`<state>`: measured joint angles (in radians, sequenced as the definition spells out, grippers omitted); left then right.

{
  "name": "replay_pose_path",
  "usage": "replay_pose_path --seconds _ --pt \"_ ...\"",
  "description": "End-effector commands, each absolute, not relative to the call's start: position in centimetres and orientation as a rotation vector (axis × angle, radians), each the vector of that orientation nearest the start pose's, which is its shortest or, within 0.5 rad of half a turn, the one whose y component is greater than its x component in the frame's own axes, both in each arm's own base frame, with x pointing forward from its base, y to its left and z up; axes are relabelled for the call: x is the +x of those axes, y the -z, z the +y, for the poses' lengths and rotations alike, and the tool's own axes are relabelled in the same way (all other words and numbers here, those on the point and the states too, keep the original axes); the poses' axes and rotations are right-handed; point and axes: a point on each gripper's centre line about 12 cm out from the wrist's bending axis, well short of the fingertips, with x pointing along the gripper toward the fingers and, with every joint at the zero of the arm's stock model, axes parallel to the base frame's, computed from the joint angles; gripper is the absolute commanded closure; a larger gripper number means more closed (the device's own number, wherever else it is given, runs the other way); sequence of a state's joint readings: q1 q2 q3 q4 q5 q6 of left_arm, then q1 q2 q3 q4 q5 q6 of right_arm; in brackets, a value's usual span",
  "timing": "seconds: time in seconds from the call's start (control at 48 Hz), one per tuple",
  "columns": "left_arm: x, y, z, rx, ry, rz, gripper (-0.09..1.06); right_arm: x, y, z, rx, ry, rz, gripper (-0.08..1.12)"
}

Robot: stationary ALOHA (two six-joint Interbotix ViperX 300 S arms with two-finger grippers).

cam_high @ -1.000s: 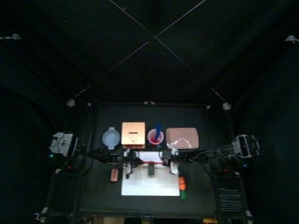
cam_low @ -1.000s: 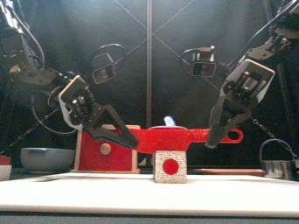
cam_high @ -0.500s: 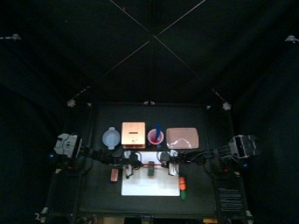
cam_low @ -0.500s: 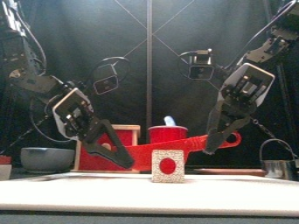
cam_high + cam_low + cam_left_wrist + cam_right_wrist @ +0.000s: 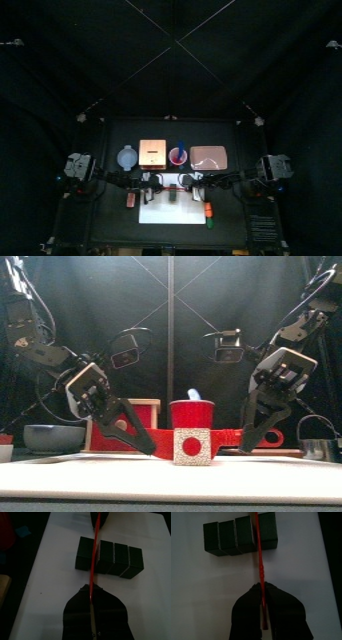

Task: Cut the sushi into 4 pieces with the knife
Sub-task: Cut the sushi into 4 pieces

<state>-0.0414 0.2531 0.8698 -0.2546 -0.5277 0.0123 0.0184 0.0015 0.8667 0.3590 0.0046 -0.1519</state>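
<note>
The dark green sushi roll (image 5: 110, 557) lies on the white cutting board (image 5: 60, 587) as a row of several joined blocks. From the front I see its end face (image 5: 194, 445) with a red centre. A red toy knife (image 5: 234, 440) lies level across the roll, held at both ends. My left gripper (image 5: 90, 594) is shut on one end and my right gripper (image 5: 261, 592) on the other. The thin red blade (image 5: 257, 557) sits in the seam beside an end block (image 5: 266, 533). In the front view the blade is down at the roll's height, behind the nearest block.
Behind the board stand a blue-grey bowl (image 5: 127, 157), the wooden box (image 5: 154, 152), a red cup (image 5: 191, 414) holding a blue knife (image 5: 195, 395), and the pink tray (image 5: 210, 157). Small toy foods (image 5: 209, 212) lie at the board's right edge.
Both arms have come down together, lowering the red knife from above the roll's top to the roll's own height. The roll has stayed in place.
</note>
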Motion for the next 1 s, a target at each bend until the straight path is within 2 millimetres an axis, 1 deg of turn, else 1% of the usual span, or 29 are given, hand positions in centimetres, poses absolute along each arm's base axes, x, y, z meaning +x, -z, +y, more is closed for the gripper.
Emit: replay_pose_path --seconds 0.021,0.167,0.271,0.417,0.562,0.708,0.792,1.0 --pt "36.6 -7.6 1.7 -0.164 -0.181 0.563 0.85 33.7 -12.6 0.6 0.183 0.065 0.809 0.88" --pt "36.6 -8.8 1.8 -0.158 -0.17 0.543 0.85 33.6 -13.7 0.6 0.184 0.062 0.777 0.88" --pt "36.7 -9.9 1.4 -0.155 -0.153 0.529 0.85 33.5 -14.8 0.9 0.183 0.049 0.751 0.88" --pt "36.8 -12.3 -0.2 -0.147 -0.104 0.472 0.85 33.4 -16.3 1.3 0.187 0.034 0.711 0.88" --pt "36.8 -13.7 -1.5 -0.144 -0.066 0.436 0.85 33.4 -17.0 2.0 0.186 0.012 0.688 0.88" --pt "36.8 -14.2 -2.0 -0.143 -0.05 0.422 0.85 33.7 -17.4 2.6 0.184 -0.001 0.672 0.88" --pt "36.8 -14.2 -2.2 -0.141 -0.044 0.423 0.85 33.7 -17.4 2.8 0.19 -0.004 0.667 0.88" --pt "36.6 -13.1 -2.9 -0.14 -0.03 0.456 0.85 33.7 -16.7 3.2 0.2 -0.006 0.687 0.88"
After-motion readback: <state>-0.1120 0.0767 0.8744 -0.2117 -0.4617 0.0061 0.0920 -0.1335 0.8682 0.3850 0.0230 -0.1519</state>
